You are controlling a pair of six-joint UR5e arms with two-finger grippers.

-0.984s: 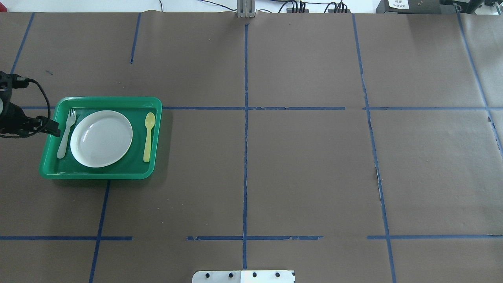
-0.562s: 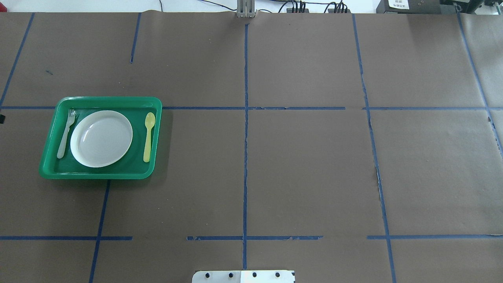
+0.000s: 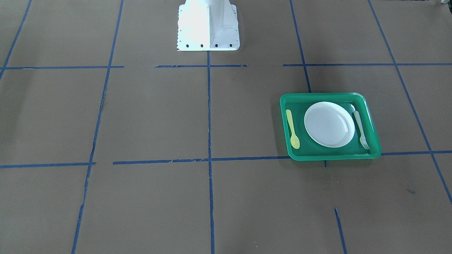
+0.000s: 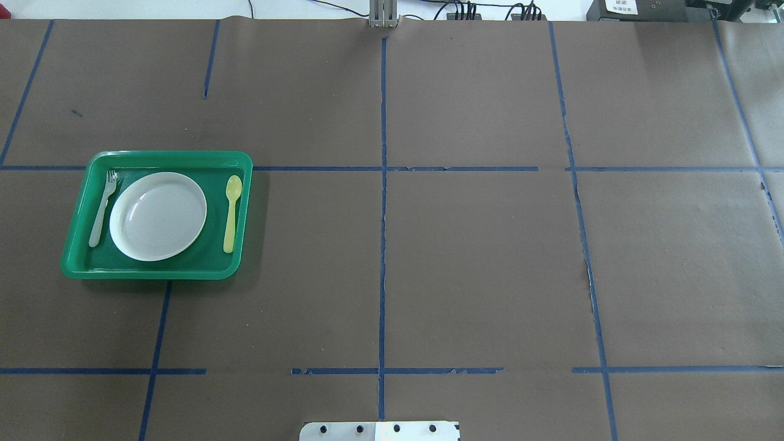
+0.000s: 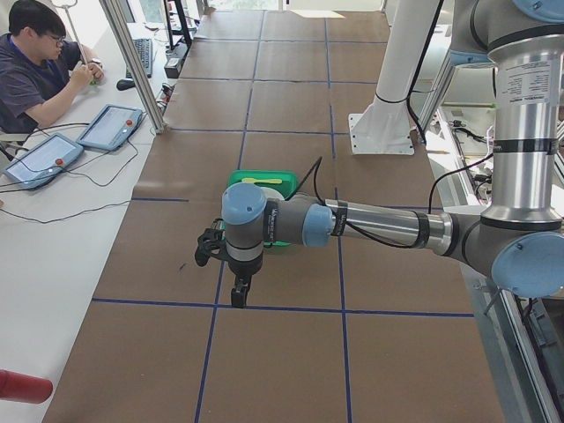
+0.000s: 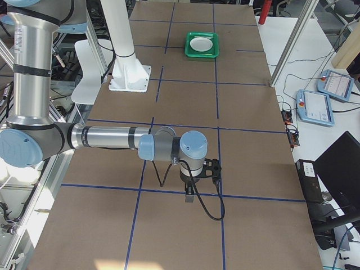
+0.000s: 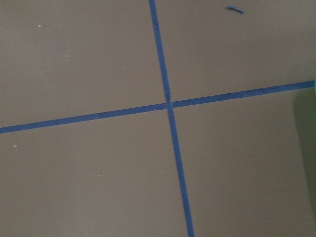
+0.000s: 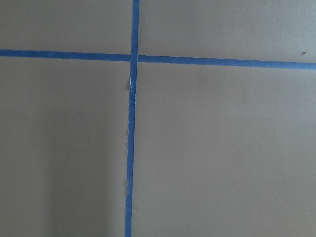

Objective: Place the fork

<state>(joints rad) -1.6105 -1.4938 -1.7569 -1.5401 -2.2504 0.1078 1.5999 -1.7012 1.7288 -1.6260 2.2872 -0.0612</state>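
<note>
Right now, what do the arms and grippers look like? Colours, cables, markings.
Both alike: left arm and right arm are silver-grey tubes with pale blue joint caps. The left gripper and right gripper are black. A black cable loops off each wrist. The left arm's upright segment carries a printed label, unreadable here.

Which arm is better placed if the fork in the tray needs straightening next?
Probably left. The left arm hangs just beside the green tray holding the fork; the right arm is at the opposite end of the table, far from it.
</note>
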